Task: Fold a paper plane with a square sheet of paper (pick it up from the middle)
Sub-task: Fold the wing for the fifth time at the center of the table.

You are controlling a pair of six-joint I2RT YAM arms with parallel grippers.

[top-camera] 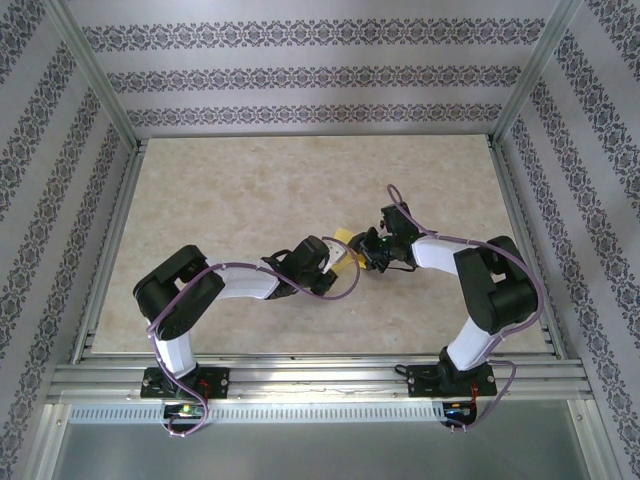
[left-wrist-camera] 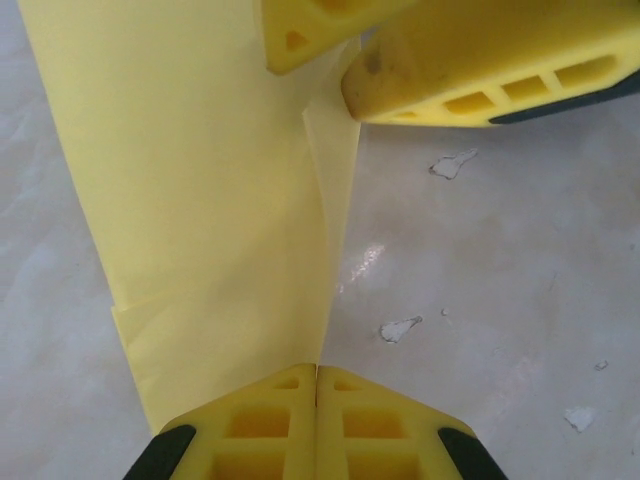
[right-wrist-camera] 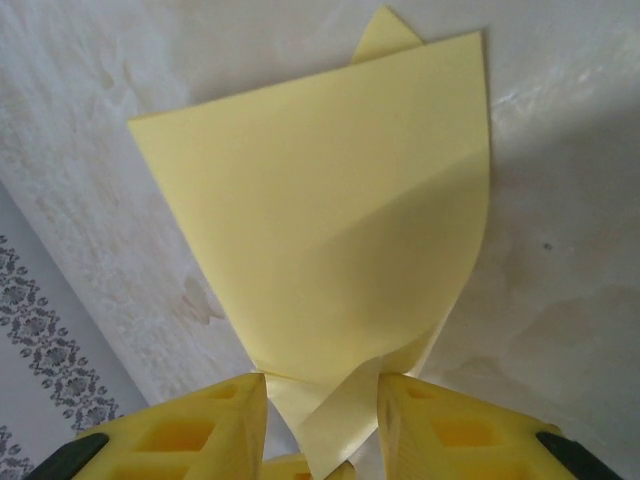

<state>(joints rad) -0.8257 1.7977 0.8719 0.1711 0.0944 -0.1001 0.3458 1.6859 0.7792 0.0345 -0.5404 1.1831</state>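
The square sheet of paper (top-camera: 345, 240) is yellow and folded into layers that taper toward one end. It is held up off the table's middle, between the two arms. My left gripper (left-wrist-camera: 317, 372) is shut on one folded edge of the sheet (left-wrist-camera: 200, 200), its fingertips pressed together. From the opposite side my right gripper (right-wrist-camera: 320, 400) straddles the narrow end of the sheet (right-wrist-camera: 320, 220). Its jaws stand apart, with a loose folded flap hanging between them. The right gripper's yellow fingers (left-wrist-camera: 480, 70) appear at the top of the left wrist view. From above, the left gripper (top-camera: 335, 258) and right gripper (top-camera: 365, 250) almost touch.
The beige marbled table (top-camera: 250, 190) has small chipped spots (left-wrist-camera: 400, 328) under the paper. Aluminium frame rails (top-camera: 320, 375) run along the near edge and both sides. Patterned walls (top-camera: 300, 75) close off the back and sides.
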